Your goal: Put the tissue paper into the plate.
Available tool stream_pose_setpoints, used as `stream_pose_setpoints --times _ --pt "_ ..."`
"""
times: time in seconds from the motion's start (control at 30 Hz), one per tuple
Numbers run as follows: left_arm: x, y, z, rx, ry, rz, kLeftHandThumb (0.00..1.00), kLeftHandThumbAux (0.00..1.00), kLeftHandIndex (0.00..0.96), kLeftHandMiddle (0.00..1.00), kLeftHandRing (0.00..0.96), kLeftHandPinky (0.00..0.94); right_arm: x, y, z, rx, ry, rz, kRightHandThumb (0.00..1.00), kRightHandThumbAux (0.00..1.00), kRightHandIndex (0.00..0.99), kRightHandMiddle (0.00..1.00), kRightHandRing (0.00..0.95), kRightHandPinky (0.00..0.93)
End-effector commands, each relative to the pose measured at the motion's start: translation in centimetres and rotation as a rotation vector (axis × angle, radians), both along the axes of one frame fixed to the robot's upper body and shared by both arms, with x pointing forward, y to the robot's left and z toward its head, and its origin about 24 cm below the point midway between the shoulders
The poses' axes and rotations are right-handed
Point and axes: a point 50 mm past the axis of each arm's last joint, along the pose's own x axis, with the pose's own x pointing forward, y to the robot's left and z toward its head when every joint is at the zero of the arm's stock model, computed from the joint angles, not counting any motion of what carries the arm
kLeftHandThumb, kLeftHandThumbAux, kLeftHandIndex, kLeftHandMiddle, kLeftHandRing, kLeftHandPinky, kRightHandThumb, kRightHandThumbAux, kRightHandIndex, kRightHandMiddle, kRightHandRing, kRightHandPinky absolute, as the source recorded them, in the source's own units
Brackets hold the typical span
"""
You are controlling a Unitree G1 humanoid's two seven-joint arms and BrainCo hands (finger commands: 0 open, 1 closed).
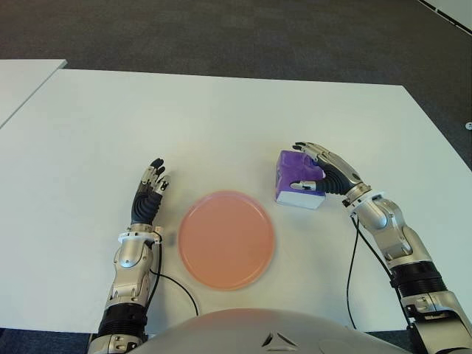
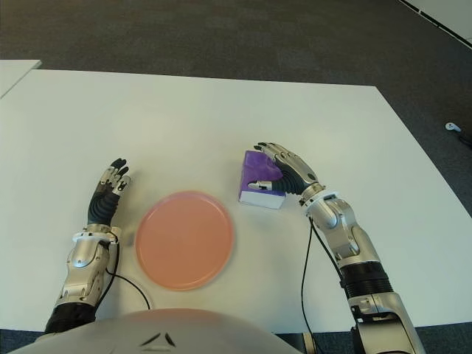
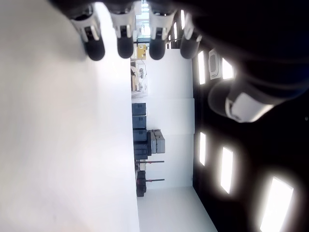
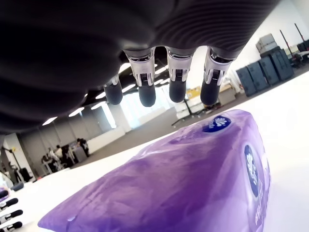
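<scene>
Bright, even overhead light; the counter (image 1: 221, 118) nearly glares white, shadows faint; the left wrist view perhaps overexposed.

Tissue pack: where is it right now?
The purple tissue pack sits on the white table, just right of the pink plate, with the right hand around it.

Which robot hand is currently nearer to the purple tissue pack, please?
Right robot hand: fingers arched over the tissue pack. Left robot hand shows beyond the pink plate.

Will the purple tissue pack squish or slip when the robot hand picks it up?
Probably squishes: the tissue pack has a soft, wrinkled wrap. It may slip, since the film looks shiny. The right hand arches over it, fingers apparently not squeezing.
</scene>
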Motion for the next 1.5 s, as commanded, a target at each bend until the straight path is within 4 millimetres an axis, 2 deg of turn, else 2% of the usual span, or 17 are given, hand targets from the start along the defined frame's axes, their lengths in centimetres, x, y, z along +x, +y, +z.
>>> stream_pose_setpoints --times 0.03,1.5 --pt "-1.15 -0.18 -1.57 -0.02 0.091 0.012 0.0 0.463 0.0 0.0 0.0 0.0 0.09 0.1 -0.31 0.003 0.011 -0.004 0.304 0.319 0.0 0.0 0.0 0.0" --pt "-1.52 -0.11 -1.5 -0.016 0.096 0.027 0.0 0.455 0.0 0.0 0.0 0.0 -0.24 -0.04 -0.02 0.004 0.008 -0.001 0.305 0.319 0.0 0.0 0.0 0.0"
